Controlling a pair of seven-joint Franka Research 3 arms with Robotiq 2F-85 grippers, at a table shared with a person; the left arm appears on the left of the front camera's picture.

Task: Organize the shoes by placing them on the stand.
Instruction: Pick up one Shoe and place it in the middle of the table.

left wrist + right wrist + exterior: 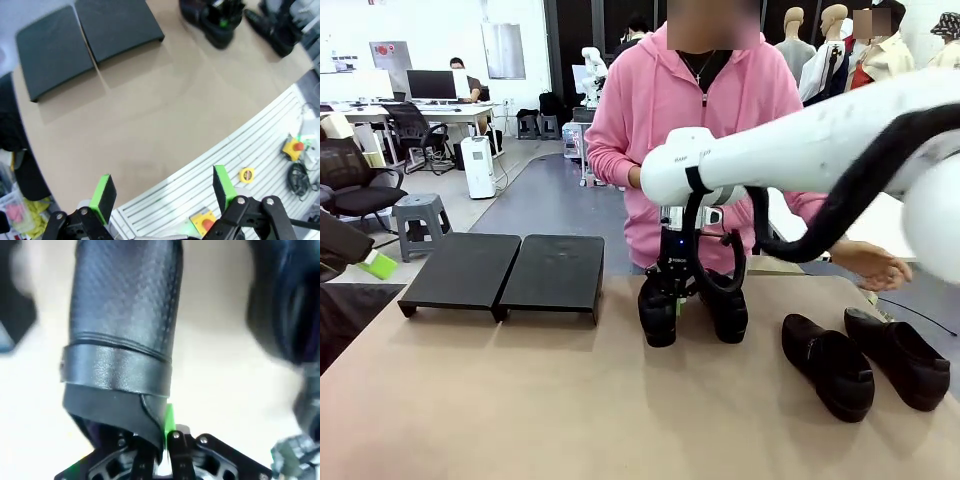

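Right jaws pinch the bendy rim of one shiny shoe (pixel 125 315) just above the tabletop (pixel 520 400) near the stand (pixel 500 270); it looks light but slippery, so grip deep; left jaws are open.

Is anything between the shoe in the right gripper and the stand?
Nothing visible. The black leather loafer in the right gripper and the flat matte-black stand have only bare tan table between them.
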